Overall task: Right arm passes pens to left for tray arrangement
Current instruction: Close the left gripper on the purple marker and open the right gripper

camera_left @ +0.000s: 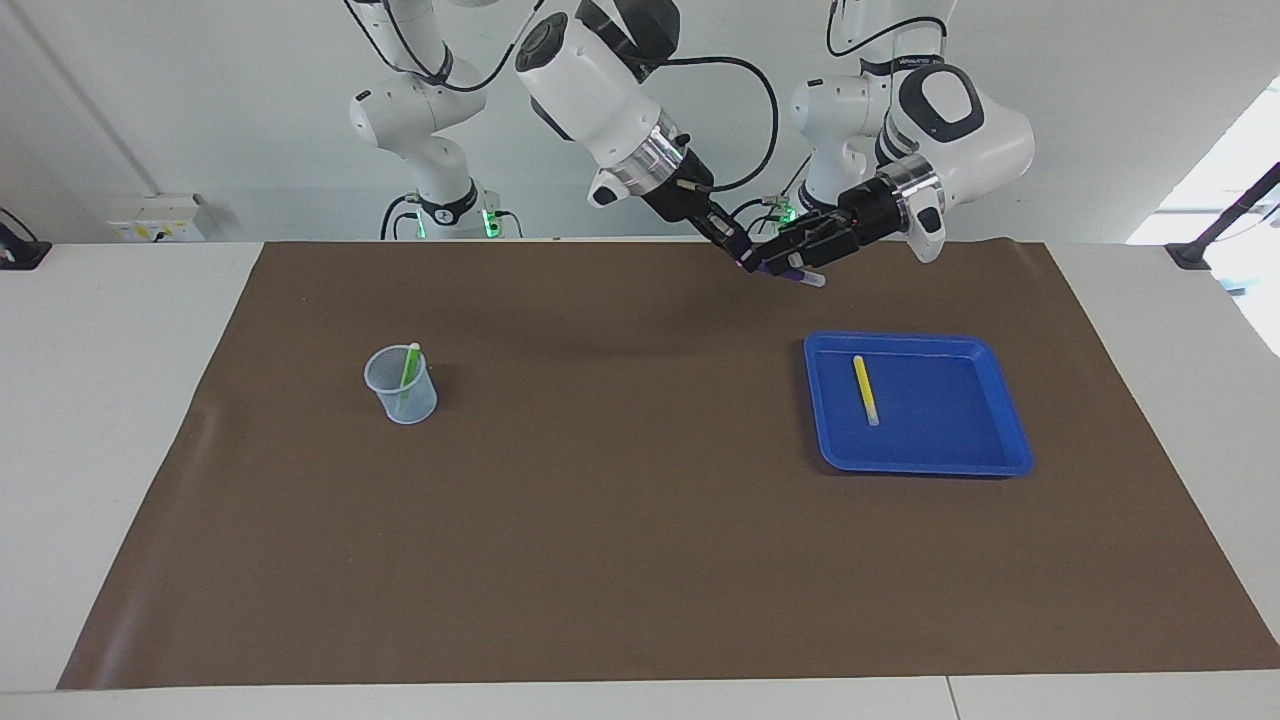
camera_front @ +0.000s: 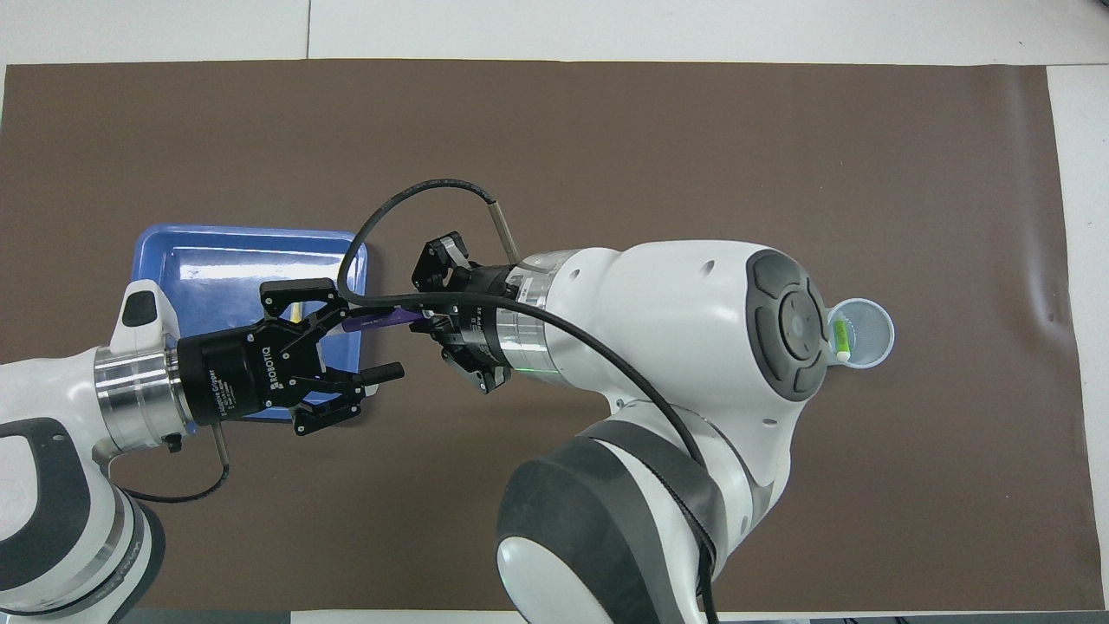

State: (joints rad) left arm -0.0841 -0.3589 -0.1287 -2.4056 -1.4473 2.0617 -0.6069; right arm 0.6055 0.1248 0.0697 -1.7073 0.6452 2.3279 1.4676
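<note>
Up in the air, close to the robots, the right gripper (camera_left: 745, 262) holds the purple pen (camera_left: 790, 275) by one end, jaws closed tight on it, so the long free end sticks out toward the other arm. The left gripper (camera_left: 775, 255) is right there at that free end, its jaws spread wide with the pen between them in the overhead view, not closed on it. I think this is the hand-over: the pen is held by its end so the other arm has room to grab. Both grippers hang over the brown mat (camera_left: 620, 560), which looks soft and flat and covers the surface. Farther from the robots, toward the left arm's end, sits the blue tray (camera_left: 985, 462), shiny smooth plastic, square with round corners and a low rim. The yellow pen (camera_left: 865, 390), thin and straight, lies inside it. Toward the right arm's end stands a small clear cup (camera_left: 400, 395), and the green pen (camera_left: 408, 368) leans upright in it, waiting.
</note>
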